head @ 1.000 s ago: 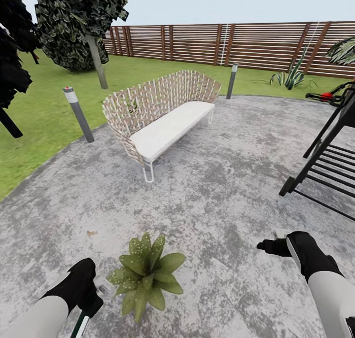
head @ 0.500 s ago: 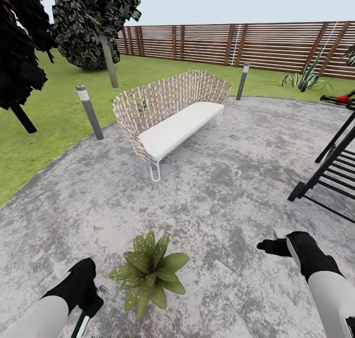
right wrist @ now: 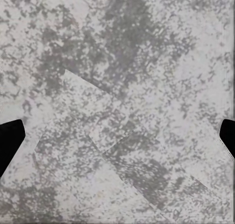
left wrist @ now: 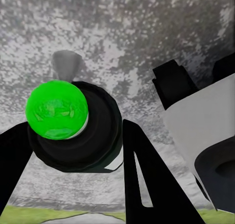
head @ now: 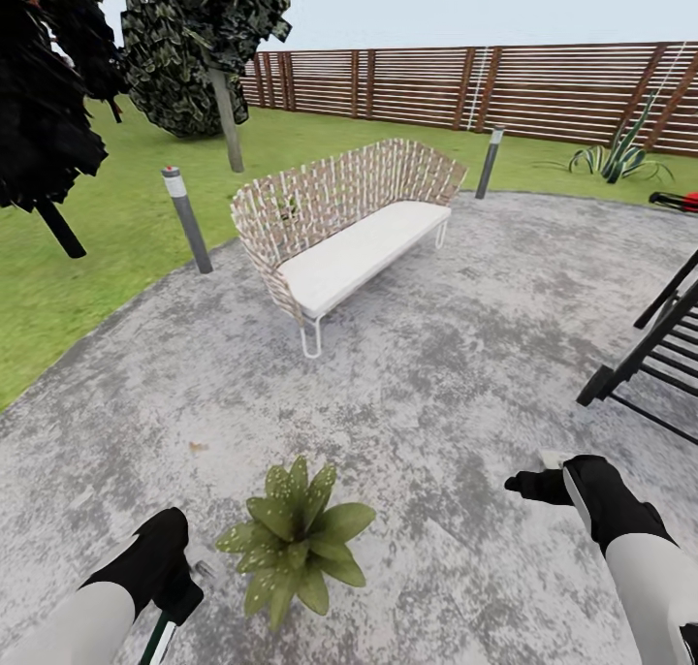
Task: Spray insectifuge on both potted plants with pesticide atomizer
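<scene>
Spraying step in hand, judging by the layout: left gripper (left wrist: 73, 150) clamped around the pesticide atomizer (left wrist: 73, 128), dark body between the black fingers (left wrist: 142, 185), bright green cap end facing the wrist camera. In the head view, that bottle (head: 160, 636) hanging at the lower left edge, just beside the potted plant (head: 296, 544) standing on the paved patio (head: 465, 335). Right gripper (head: 543, 484) empty, hovering over bare paving, dark finger edges well apart in its wrist view, so spread wide. Pale speckles on the leaves, possibly spray, though hard to say. Second potted plant not identifiable with certainty. Next move probably calls for aiming the nozzle at the rosette and covering it fully, then finding the other pot. No readable brand, label or writing anywhere; wicker bench (head: 349, 224), bollard light (head: 187, 219) and slatted fence (head: 504, 88) likewise unmarked
</scene>
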### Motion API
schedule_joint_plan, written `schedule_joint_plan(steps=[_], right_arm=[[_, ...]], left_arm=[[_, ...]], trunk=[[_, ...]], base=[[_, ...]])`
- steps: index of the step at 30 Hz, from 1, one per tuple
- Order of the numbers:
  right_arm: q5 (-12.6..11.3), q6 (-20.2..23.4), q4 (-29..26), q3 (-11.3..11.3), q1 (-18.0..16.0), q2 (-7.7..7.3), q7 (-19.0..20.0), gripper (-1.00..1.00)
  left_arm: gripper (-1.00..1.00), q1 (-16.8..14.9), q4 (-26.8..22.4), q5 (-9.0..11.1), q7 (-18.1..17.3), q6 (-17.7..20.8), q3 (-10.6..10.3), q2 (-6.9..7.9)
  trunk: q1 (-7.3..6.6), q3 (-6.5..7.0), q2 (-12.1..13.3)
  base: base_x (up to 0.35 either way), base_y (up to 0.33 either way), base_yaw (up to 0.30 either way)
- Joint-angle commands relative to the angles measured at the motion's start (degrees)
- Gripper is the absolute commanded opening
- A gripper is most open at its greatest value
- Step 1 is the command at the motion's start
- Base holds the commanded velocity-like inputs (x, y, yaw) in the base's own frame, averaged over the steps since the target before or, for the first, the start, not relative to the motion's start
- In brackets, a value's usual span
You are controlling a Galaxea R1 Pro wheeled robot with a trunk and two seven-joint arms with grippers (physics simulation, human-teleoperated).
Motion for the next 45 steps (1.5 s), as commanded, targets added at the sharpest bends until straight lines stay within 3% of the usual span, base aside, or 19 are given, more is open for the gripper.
schedule_joint_plan(steps=[1, 15, 45], right_arm=[[0.60, 0.18, -0.07, -0.24, -0.03, 0.03, 0.51, 1.00], [0.60, 0.27, -0.07, -0.36, -0.03, 0.03, 0.51, 1.00], [0.60, 0.27, -0.07, -0.36, -0.03, 0.03, 0.51, 1.00]], left_arm=[[-1.00, -0.02, -0.09, -0.54, -0.52, 0.20, 0.29, -0.05], [-1.00, -0.02, -0.09, -0.54, -0.52, 0.22, 0.27, -0.05], [-1.00, -0.02, -0.09, -0.54, -0.52, 0.20, 0.27, -0.13]], trunk=[[0.01, -0.05, -0.02], [0.01, -0.05, -0.02], [0.01, -0.05, -0.02]], base=[[0.070, -0.069, 0.116], [0.008, -0.023, 0.179], [0.035, -0.280, 0.145]])
